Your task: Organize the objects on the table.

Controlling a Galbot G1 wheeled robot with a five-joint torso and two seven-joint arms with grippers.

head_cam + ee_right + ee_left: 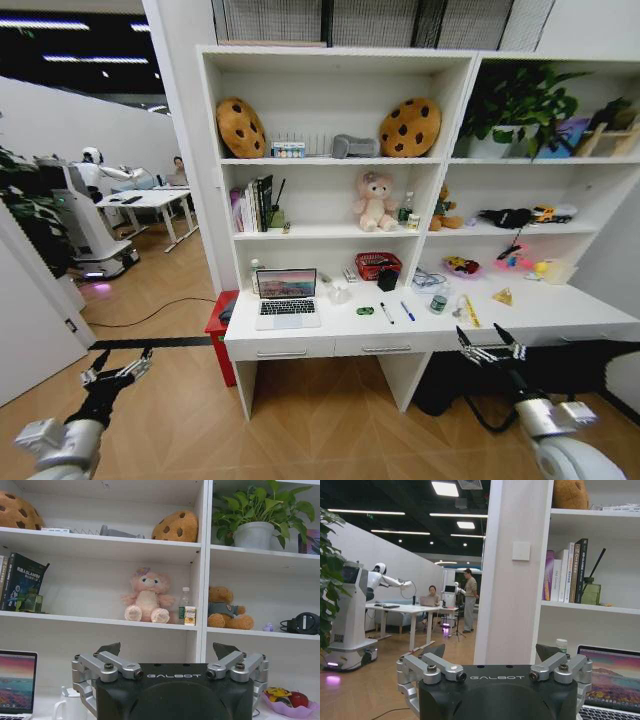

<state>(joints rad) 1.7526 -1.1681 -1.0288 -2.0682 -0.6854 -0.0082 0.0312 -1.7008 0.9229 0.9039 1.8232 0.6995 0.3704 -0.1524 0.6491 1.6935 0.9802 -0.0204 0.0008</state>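
From the head view, the open laptop (288,297) sits at the left end of the white surface (560,312), with the green toy car (365,311), black pen (386,312), blue pen (408,311) and tin (438,303) to its right. Both arms are held up before the surface: left gripper (118,372) and right gripper (490,347), fingers apart, empty.

The left wrist view shows the left gripper's (490,655) spread fingers facing the white pillar.

The right wrist view shows the right gripper (170,650) open beneath the shelves.

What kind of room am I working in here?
Probably an office or robotics lab staged as a home study: a white desk with a laptop, toy-filled shelves, and another robot at a table behind.
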